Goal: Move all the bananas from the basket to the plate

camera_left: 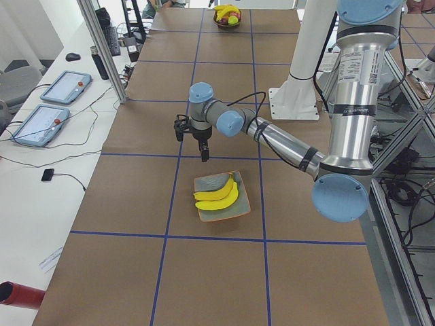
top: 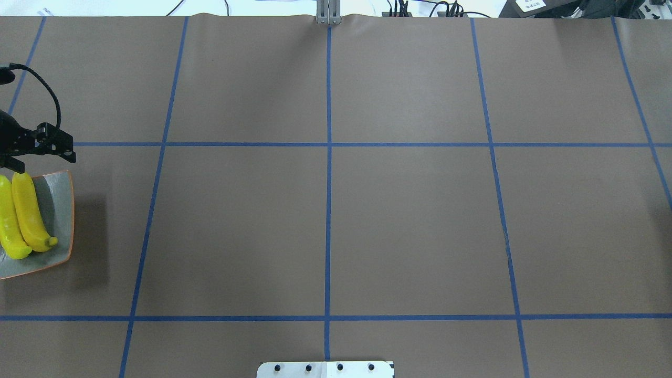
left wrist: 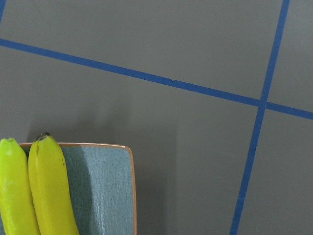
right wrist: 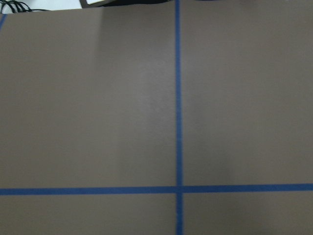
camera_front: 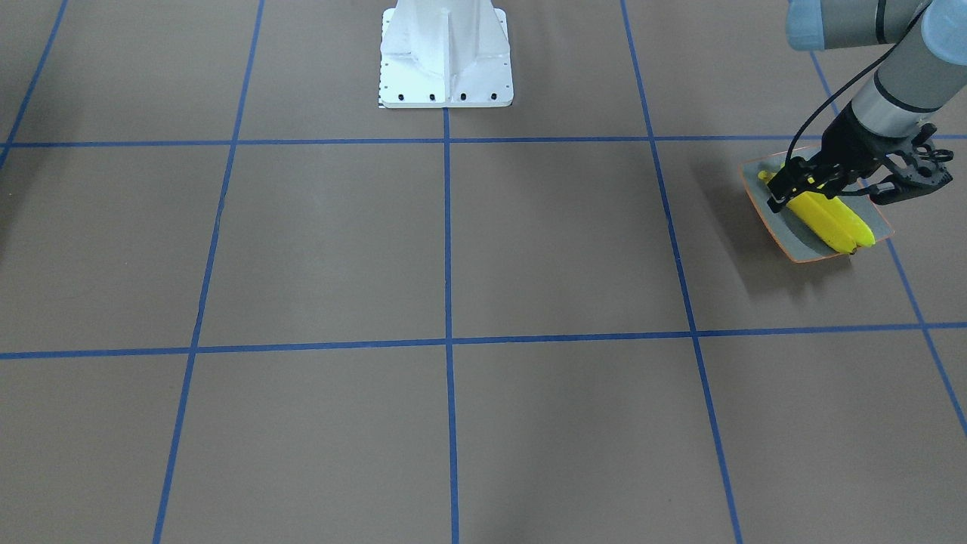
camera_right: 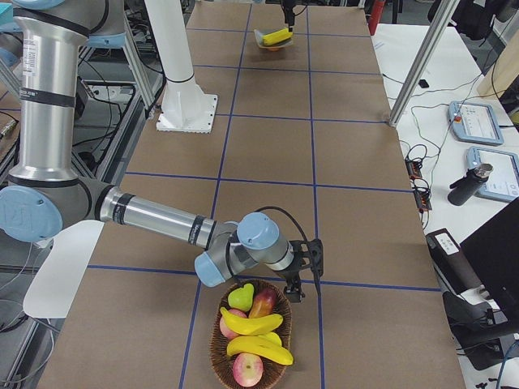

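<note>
Left end of desk (camera_left: 122, 272): bare brown paper w/ blue grid tape on every side of plate (top: 59, 202), well clear of desk edges. On plate: two bananas (top: 27, 210), side by side & touching, long axes across desk from robot side to operators' side, on plate's left half. Raised abt over plate's operator-side rim: left gripper (camera_front: 829, 198), fingers spread wide, holding nothing. Mid desk: wide open, only robot base (camera_front: 446, 60). Far right end: basket (camera_right: 220, 344), two more bananas (camera_right: 258, 326) inside w/ pear & apples, axes also across desk. Right gripper (camera_right: 298, 288) just beside basket rim, pointing down; fingers spread wide.
</note>
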You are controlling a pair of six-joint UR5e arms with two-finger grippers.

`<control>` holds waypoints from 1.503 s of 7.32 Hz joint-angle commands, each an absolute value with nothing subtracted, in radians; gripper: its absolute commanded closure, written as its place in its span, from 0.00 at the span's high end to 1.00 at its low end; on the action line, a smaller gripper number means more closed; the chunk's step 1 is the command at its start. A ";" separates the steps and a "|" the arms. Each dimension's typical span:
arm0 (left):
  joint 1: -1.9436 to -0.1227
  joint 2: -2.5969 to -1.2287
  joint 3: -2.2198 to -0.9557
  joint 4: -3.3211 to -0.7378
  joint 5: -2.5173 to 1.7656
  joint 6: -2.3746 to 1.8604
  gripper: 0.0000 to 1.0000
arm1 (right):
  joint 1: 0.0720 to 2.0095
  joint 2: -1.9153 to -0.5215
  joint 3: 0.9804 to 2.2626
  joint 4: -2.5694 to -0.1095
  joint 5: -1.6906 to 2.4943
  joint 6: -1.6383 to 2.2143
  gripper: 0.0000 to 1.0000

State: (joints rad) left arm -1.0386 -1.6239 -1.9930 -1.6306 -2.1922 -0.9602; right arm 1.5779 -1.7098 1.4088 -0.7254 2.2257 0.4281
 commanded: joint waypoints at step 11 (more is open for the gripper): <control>-1.035 -1.632 -1.973 -1.631 -2.194 -0.968 1.00 | 1.617 -1.657 1.393 -1.285 2.203 -0.085 0.98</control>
